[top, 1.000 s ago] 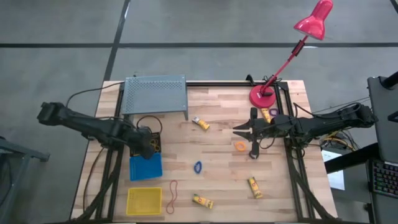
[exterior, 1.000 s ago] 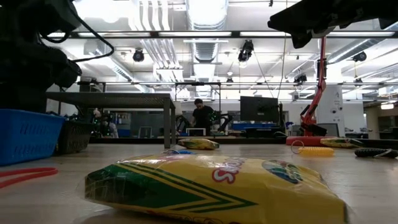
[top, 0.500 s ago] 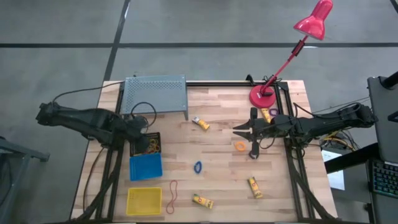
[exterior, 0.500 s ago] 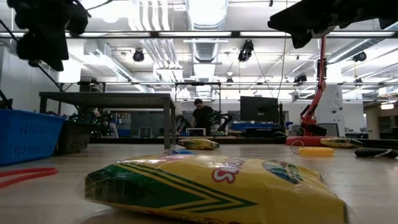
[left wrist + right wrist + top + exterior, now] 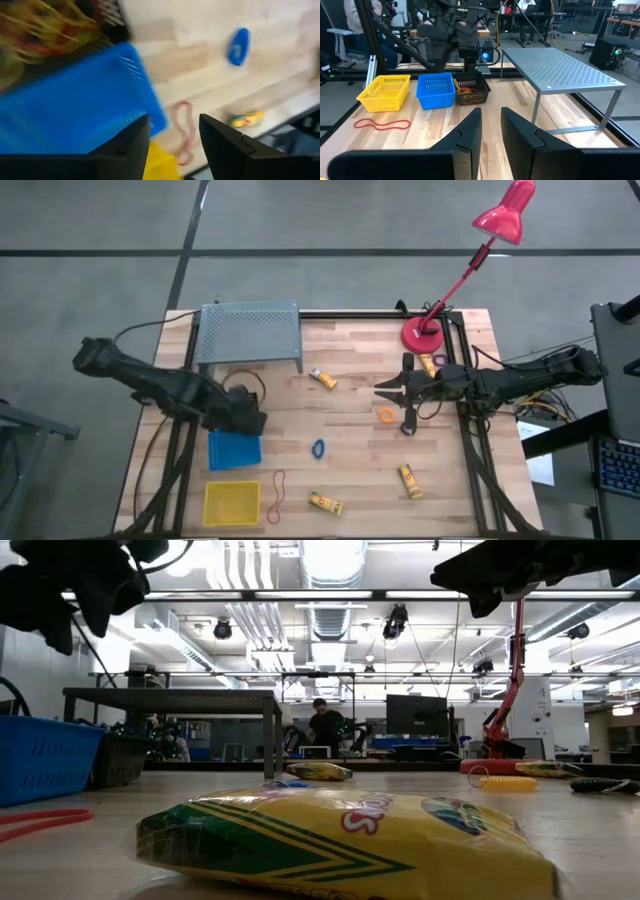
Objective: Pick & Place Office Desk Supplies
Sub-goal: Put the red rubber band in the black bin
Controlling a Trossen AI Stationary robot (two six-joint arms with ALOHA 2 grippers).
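Observation:
The supplies lie scattered on the wooden table: yellow crayon packs [image 5: 321, 378] [image 5: 409, 480] [image 5: 325, 503] [image 5: 428, 364], an orange ring [image 5: 386, 415], a blue ring [image 5: 318, 448] and a red rubber band [image 5: 278, 493]. More bands fill the black bin [image 5: 45, 25]. My left gripper [image 5: 254, 422] hangs open and empty above the black and blue bins [image 5: 75, 110], pointing steeply down. My right gripper [image 5: 380, 389] hovers level at the table's right, above the orange ring, its fingers [image 5: 470, 135] a narrow gap apart with nothing between them.
A grey perforated shelf [image 5: 250, 332] stands at the far left. A pink desk lamp [image 5: 424, 335] stands at the far right. A yellow bin [image 5: 231, 502] sits at the near left, beside the blue bin [image 5: 234, 450]. In the low view a crayon pack [image 5: 350, 840] fills the foreground.
My left gripper has risen out of the black bin, rolled about its own axis, and swung toward the table's near right, so that it now hangs over the bins' right edge. The bands stay in the black bin.

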